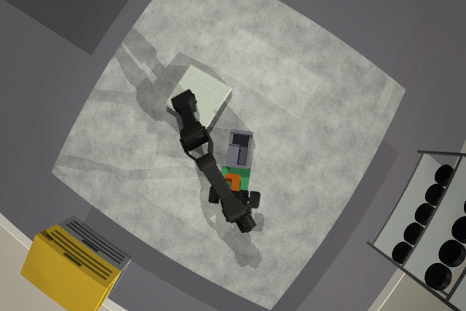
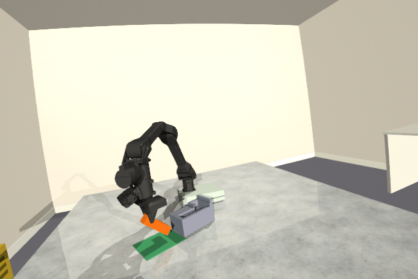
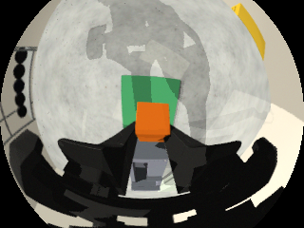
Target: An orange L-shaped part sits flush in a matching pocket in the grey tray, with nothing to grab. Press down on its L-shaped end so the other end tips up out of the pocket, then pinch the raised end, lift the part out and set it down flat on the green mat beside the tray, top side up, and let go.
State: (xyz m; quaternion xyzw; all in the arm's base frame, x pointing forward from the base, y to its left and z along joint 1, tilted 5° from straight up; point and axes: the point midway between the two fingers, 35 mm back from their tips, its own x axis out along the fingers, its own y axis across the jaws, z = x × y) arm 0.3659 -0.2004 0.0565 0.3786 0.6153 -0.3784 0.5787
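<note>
The orange part (image 1: 235, 182) (image 2: 161, 227) (image 3: 152, 118) is out of the tray and hangs tilted above the green mat (image 1: 245, 183) (image 2: 148, 253) (image 3: 166, 90). My gripper (image 2: 151, 219) (image 3: 151, 124) is shut on its raised end. In the exterior view the part slopes down from the fingers, its free end low near the tray's near end; whether they touch is unclear. Its shadow falls on the mat. In the top view the L-shaped end points toward the tray and the arm hides the held end. The grey tray (image 1: 233, 157) (image 2: 199, 222) (image 3: 151, 151) has its pocket empty.
The pale green block (image 1: 208, 89) (image 2: 217, 194) under the arm's base stands behind the tray. The tray stands taller than the mat, right at the mat's edge. A yellow box (image 1: 71, 269) and a rack with black round things (image 1: 423, 213) are off the table.
</note>
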